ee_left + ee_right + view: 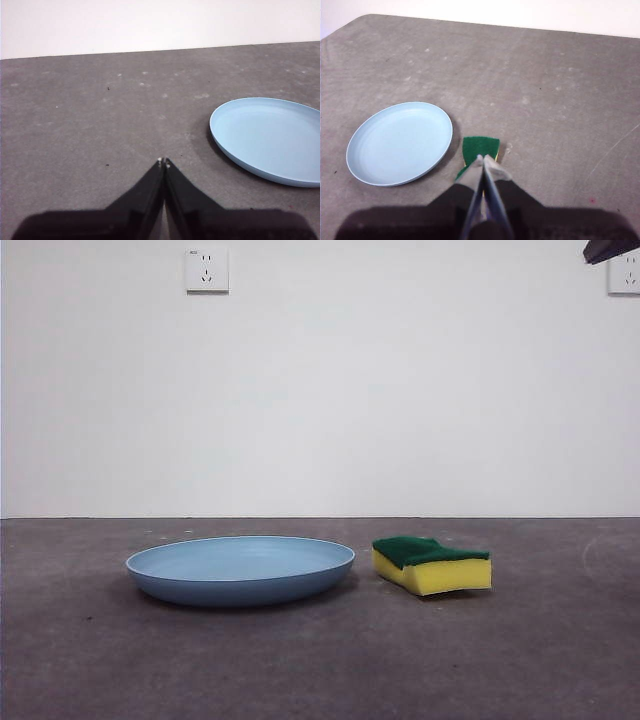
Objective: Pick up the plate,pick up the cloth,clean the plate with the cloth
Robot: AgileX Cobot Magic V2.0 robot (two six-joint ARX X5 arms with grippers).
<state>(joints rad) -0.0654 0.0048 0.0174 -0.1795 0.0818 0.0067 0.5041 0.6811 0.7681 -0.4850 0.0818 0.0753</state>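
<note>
The light-blue plate [240, 569] lies flat on the dark grey table, left of centre in the front view. Close to its right lies the cloth [432, 564], a yellow sponge with its green layer up. The two do not touch. My left gripper [163, 161] is shut and empty above bare table, with the plate [270, 137] off to one side. High above the table, my right gripper [484, 159] is shut with nothing in it. The cloth [479, 148] lies just past its tips and the plate [400, 142] beside that. Only a black tip [610, 249] of an arm shows in the front view.
The grey table [320, 660] ends at a white wall with two sockets [206, 270]. The table's rounded corner [360, 22] shows in the right wrist view.
</note>
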